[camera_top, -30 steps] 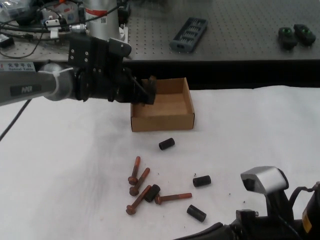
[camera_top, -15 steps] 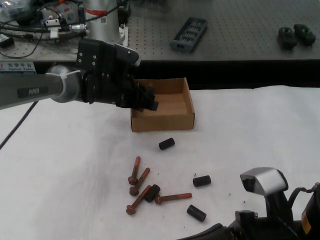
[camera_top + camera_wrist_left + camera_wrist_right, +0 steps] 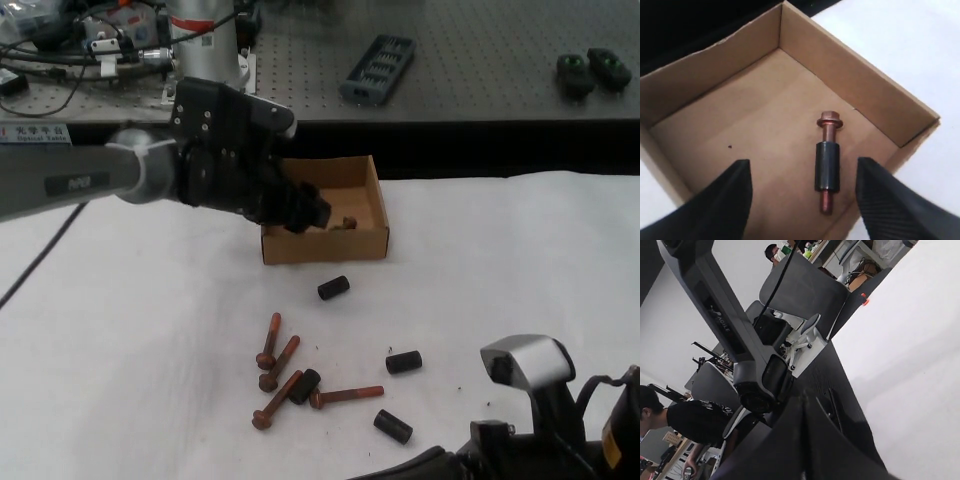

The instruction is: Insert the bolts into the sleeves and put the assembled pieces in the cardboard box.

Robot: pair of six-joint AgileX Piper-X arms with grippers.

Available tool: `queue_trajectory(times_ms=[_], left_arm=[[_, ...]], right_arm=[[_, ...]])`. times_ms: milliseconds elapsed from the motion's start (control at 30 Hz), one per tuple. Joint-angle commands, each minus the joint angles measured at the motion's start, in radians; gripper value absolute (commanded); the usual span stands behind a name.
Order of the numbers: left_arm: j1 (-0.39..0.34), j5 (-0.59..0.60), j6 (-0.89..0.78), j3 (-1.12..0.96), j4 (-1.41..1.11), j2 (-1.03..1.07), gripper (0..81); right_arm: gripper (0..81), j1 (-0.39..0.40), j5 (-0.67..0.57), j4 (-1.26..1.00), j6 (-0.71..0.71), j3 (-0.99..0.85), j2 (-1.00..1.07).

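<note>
Brown cardboard box [image 3: 325, 244] sits at the far side of the white cloth [image 3: 520, 260]. Inside it lies one finished piece [image 3: 827, 162], a coppery bolt pushed through a black sleeve, flat on the box floor and close to one wall. The left gripper [image 3: 802, 165] hangs just over the box with its two fingers spread wide and nothing between them. Nearer to me on the cloth lie four loose bolts [image 3: 268, 340] and four loose sleeves [image 3: 334, 288]; one of those sleeves lies right against a bolt. The right gripper [image 3: 804, 410] is at the near edge, and its fingers seem pressed together with nothing held, though that view is dark.
</note>
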Motion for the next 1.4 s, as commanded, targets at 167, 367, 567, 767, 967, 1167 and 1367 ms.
queue_trajectory(times_ms=[167, 367, 567, 767, 967, 1167, 1367], left_arm=[[0.011, -0.052, 0.076, -0.004, 0.350, -0.213, 40.8], [0.012, -0.052, 0.040, 0.128, 0.390, -0.308, 36.0], [-0.017, -0.059, -0.014, 0.281, 0.424, -0.381, 36.0], [-0.082, -0.099, -0.084, 0.329, 0.366, -0.385, 36.0], [-0.154, -0.179, -0.108, 0.329, 0.440, -0.385, 36.0], [-0.204, -0.211, -0.115, 0.329, 0.498, -0.385, 36.0], [-0.218, -0.234, -0.108, 0.329, 0.544, -0.385, 36.0]], right_arm=[[0.4, -0.080, 0.021, -0.002, -0.020, -0.071, -0.012], [0.4, -0.234, 0.021, 0.165, -0.145, -0.230, -0.012], [0.4, -0.376, 0.189, 0.530, -0.340, -0.338, -0.051], [0.4, -0.462, 0.437, 0.841, -0.486, -0.377, -0.165], [0.4, -0.476, 0.612, 1.052, -0.493, -0.377, -0.258], [0.4, -0.476, 0.648, 1.104, -0.509, -0.377, -0.273], [0.4, -0.476, 0.646, 1.160, -0.517, -0.377, -0.273]])
